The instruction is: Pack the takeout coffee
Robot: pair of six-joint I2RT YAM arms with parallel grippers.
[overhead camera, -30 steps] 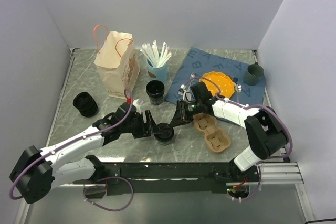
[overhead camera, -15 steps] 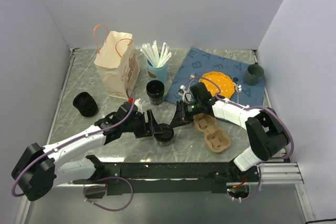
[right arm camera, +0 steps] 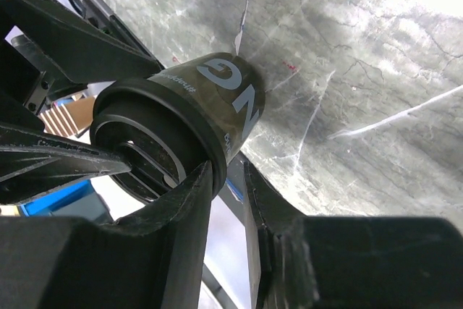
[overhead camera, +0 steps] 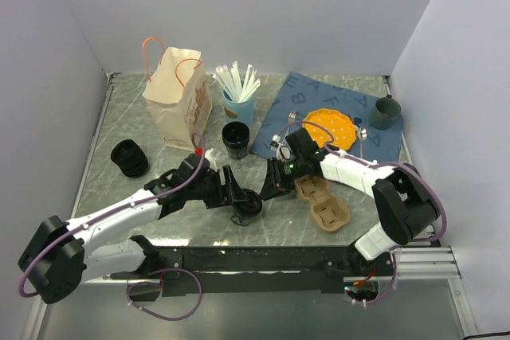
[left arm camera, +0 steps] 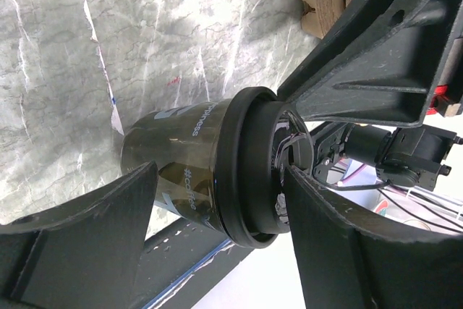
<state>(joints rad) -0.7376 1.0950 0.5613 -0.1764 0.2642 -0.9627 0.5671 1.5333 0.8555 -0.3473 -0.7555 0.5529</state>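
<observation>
While your left gripper [overhead camera: 237, 199] clasps the takeout coffee [overhead camera: 249, 207], mind its lid [left arm camera: 249, 171].
Unclear whether the right gripper [overhead camera: 267, 189] grips anything; a snag could pop it.

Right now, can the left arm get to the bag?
Probably yes: the bag stands just beyond the left gripper, nothing between them; the lidless cup sits off to the right.
</observation>
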